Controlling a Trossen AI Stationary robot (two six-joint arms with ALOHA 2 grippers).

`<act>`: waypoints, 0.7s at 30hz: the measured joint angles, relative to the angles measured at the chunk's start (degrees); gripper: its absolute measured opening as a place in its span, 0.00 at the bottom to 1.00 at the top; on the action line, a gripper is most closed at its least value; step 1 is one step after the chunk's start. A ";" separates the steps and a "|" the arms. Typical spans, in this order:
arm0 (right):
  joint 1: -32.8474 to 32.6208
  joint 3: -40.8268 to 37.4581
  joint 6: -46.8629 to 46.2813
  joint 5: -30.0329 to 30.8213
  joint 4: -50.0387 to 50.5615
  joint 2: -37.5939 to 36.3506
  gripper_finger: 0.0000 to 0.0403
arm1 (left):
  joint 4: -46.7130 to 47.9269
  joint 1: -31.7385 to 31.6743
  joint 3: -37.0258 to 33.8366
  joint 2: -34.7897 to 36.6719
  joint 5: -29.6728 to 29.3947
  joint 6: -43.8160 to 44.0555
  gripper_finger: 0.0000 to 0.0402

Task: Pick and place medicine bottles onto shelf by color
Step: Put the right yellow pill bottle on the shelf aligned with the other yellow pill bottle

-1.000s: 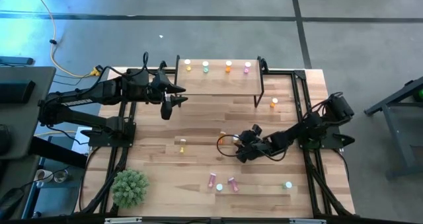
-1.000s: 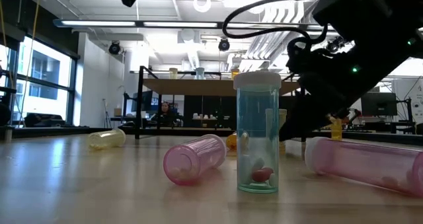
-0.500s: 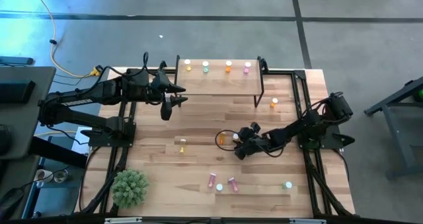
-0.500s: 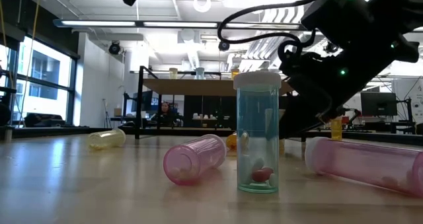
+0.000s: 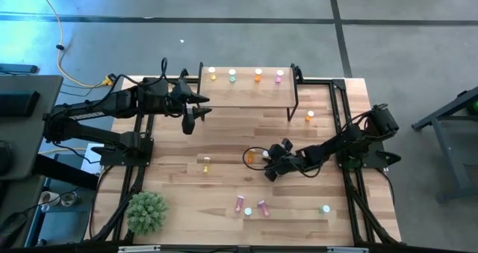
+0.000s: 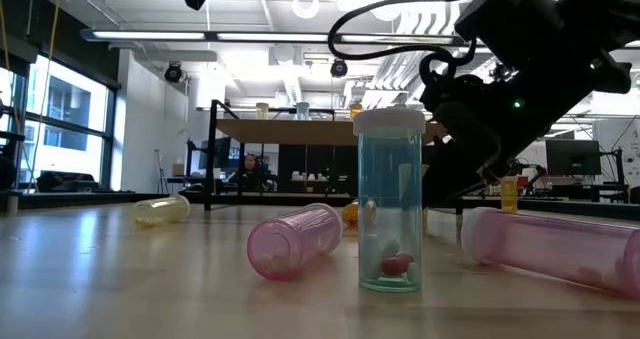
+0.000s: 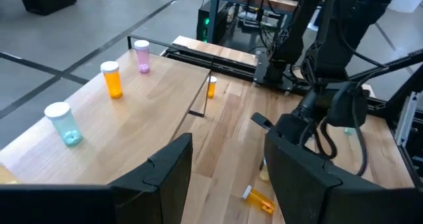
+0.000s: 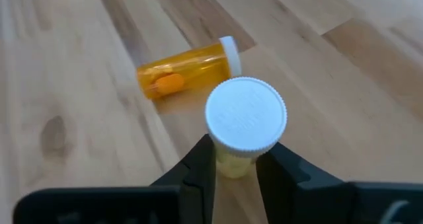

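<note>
Lying just beside the yellow bottle (image 8: 241, 128) pinched in the right gripper (image 8: 232, 159): an orange bottle (image 8: 188, 67); left gripper (image 7: 228, 161) apart.

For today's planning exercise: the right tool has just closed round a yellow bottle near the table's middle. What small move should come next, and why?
Probably a short straight lift. The right tool pinches the yellow bottle just under its cap, and an orange bottle lies close beside it, so a sideways sweep could knock that one. Once clear, carry it toward the shelf, where a yellow one already stands.
</note>
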State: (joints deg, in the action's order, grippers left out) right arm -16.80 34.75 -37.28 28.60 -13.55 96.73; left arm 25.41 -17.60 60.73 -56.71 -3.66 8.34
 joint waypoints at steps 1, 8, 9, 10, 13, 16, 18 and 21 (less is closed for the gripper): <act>0.23 0.01 -0.05 -1.06 -0.25 -0.11 0.18 | 0.00 -0.26 0.00 0.00 0.00 -0.01 0.45; 2.59 0.01 1.25 -7.67 -1.19 -1.58 0.17 | 0.41 -2.03 0.00 0.02 1.16 -0.24 0.45; 3.02 0.01 1.28 -8.66 -1.41 -1.78 0.17 | 0.85 -2.29 0.00 0.02 1.51 -0.69 0.45; 3.49 0.01 1.29 -9.65 -1.62 -1.97 0.17 | 1.40 -2.44 0.00 0.02 1.73 -1.35 0.45; 4.95 0.04 0.27 -12.31 -3.53 -2.63 0.17 | 4.06 -2.89 0.00 0.02 1.92 -3.02 0.45; 6.49 2.00 -4.15 -14.30 -3.82 -2.76 0.17 | 7.77 -3.39 0.00 0.02 2.01 -4.31 0.45; 7.42 4.26 -6.03 -15.71 -3.82 -2.76 0.17 | 10.47 -3.54 0.00 0.02 2.06 -5.19 0.45; 8.49 8.76 -6.23 -16.54 -1.89 -2.76 0.17 | 14.01 -3.55 0.00 0.02 2.71 -5.55 0.45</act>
State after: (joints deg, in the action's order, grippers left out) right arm -8.32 43.51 -43.51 12.05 -15.44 93.97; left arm 39.41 -21.15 60.73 -56.69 -0.95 2.79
